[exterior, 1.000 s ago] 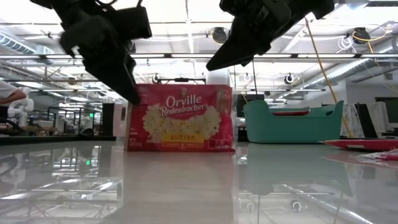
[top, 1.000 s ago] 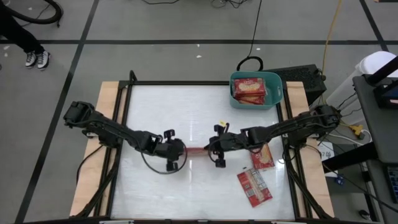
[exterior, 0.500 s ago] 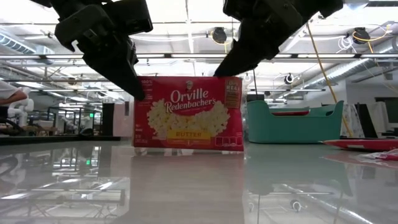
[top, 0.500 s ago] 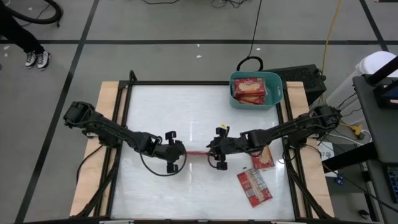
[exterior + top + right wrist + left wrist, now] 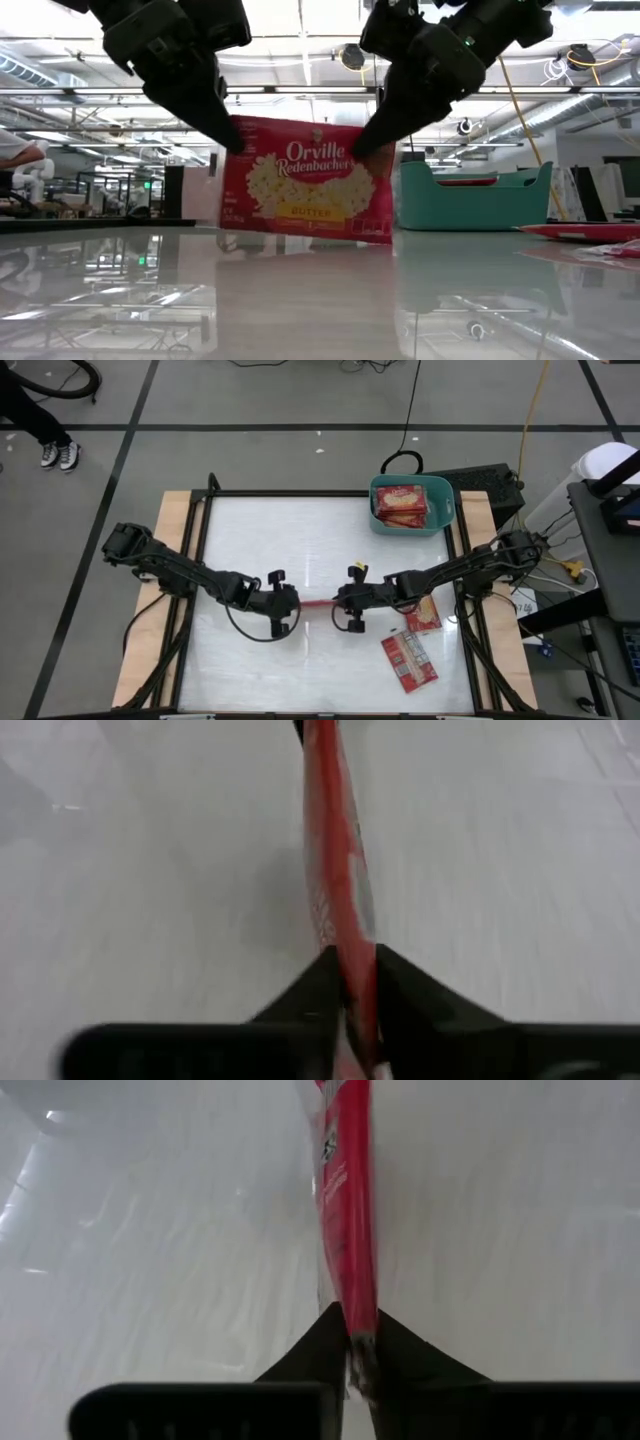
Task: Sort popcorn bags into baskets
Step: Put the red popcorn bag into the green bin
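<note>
Since a second ago the popcorn bag (image 5: 308, 180) has risen off the bench (image 5: 260, 540) and is now tilted, near the bench's middle. Left gripper (image 5: 237, 149) and right gripper (image 5: 362, 152) each pinch one upper corner. The teal basket (image 5: 441, 520) stands at the far right corner.

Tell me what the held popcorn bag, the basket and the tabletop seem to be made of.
Popcorn bag: likely thin glossy plastic film over paper; it shows shine and printed graphics, and looks very thin edge-on.
Basket: seemingly moulded teal plastic, smooth, with rounded corners and a rim.
Tabletop: hard, glossy white surface; it mirrors the room. Exact material unclear.
</note>
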Tool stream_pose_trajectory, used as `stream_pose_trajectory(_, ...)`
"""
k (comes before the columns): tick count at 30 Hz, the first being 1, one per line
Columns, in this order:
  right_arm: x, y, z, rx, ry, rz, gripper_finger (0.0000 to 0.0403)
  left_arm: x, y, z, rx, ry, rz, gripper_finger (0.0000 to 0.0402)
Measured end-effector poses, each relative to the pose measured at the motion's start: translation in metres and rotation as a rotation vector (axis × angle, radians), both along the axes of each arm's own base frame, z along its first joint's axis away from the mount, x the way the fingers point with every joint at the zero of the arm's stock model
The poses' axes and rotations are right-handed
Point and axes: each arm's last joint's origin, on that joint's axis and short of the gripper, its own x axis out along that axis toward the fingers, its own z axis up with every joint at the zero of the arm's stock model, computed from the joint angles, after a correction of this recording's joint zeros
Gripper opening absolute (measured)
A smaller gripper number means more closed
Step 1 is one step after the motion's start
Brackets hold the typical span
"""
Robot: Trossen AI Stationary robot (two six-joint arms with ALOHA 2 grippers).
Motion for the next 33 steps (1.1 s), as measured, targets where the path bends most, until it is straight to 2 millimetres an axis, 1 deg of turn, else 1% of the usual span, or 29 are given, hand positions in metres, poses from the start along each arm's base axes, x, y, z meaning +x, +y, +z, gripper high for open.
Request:
stream_pose_trajectory(2,0.000,0.000,0.000,-0.010,-0.004,0.013,0.0021,0.001,0.000,0.001,-0.004,-0.015,0.002,0.0044)
stream_pose_trajectory(3,0.000,0.000,0.001,-0.013,-0.006,0.023,0.0013,0.002,0.000,0.002,-0.007,-0.023,0.002,0.0051)
stream_pose_trajectory(7,-0.005,-0.001,0.005,0.001,0.022,0.031,0.0018,0.003,0.000,0.003,0.006,-0.050,0.018,0.0080)
stream_pose_trajectory(10,-0.014,-0.003,0.010,-0.010,0.071,0.029,0.0008,0.004,0.000,0.003,0.018,-0.057,0.029,0.0101)
stream_pose_trajectory(14,-0.028,-0.007,0.022,-0.020,0.114,0.026,0.0007,0.004,0.002,0.004,0.053,-0.070,0.062,0.0129)
stream_pose_trajectory(19,-0.046,-0.016,0.038,-0.020,0.154,-0.006,0.0004,0.004,0.003,0.005,0.092,-0.092,0.106,0.0156)
stream_pose_trajectory(22,-0.057,-0.022,0.048,-0.026,0.162,-0.024,0.0003,0.005,0.003,0.006,0.097,-0.110,0.119,0.0166)
stream_pose_trajectory(25,-0.067,-0.028,0.061,-0.039,0.131,-0.053,0.0003,0.007,0.003,0.007,0.089,-0.132,0.123,0.0170)
stream_pose_trajectory(29,-0.087,-0.039,0.082,-0.055,0.083,-0.088,0.0002,0.011,0.002,0.012,0.055,-0.195,0.136,0.0170)
stream_pose_trajectory(33,-0.111,-0.056,0.104,-0.068,0.046,-0.129,0.0002,0.015,0.000,0.017,0.031,-0.257,0.138,0.0170)
